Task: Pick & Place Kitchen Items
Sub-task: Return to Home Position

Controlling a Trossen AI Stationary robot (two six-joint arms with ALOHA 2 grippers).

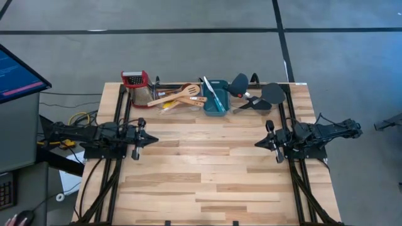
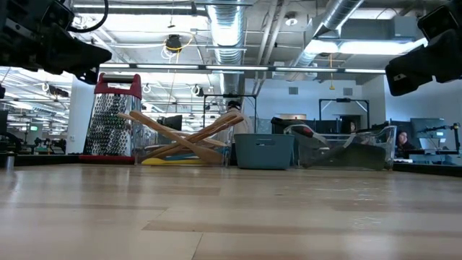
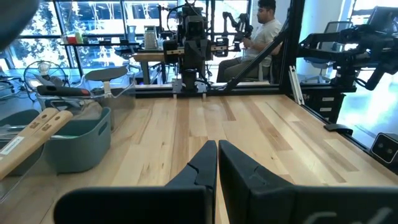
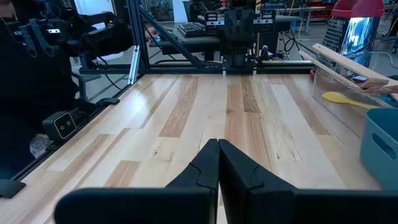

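left end effector hovering left, pressed together | right end effector hovering right, pressed together | kitchen items lying far beyond both

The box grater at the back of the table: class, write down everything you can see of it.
The box grater stands upright on the table, at its back edge on the left arm's side. Its body is shiny perforated metal, topped by a red cap with a handle. It stands right beside the clear bin that holds wooden utensils. In the low view one pale handle crosses in front of its face, and whether the two touch cannot be told.
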